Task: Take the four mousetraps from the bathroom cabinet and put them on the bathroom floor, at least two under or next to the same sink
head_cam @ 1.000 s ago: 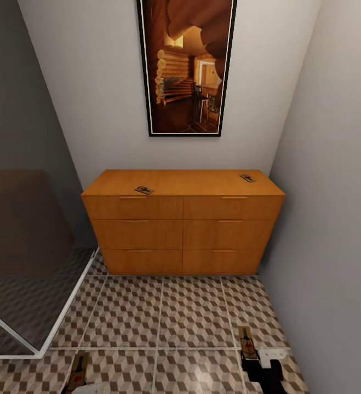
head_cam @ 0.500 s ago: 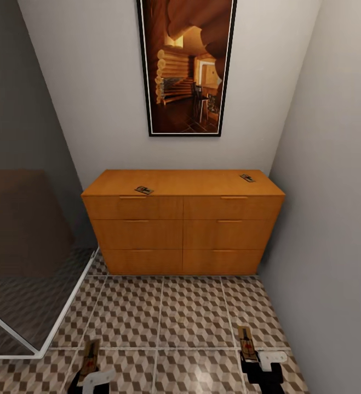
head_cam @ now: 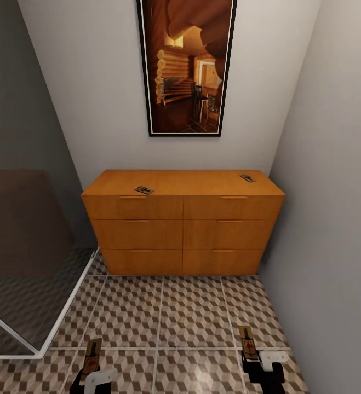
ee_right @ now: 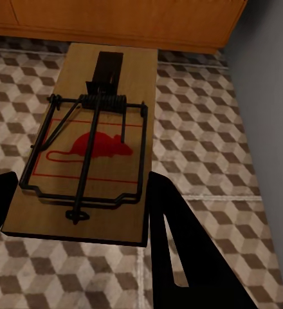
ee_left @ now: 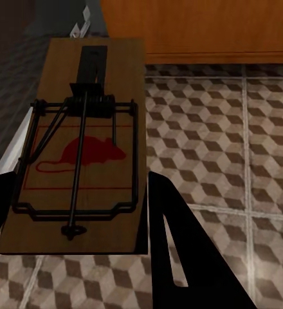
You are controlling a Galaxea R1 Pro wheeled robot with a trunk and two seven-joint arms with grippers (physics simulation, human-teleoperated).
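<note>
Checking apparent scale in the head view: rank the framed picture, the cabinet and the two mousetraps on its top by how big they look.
1. cabinet
2. framed picture
3. The two mousetraps, left and right, look about alike; unranked.

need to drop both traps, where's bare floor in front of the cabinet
Bare tiles run from the cabinet front back to both hands, left hand and right hand. Tighter by the glass panel's white frame and the right wall.
</note>
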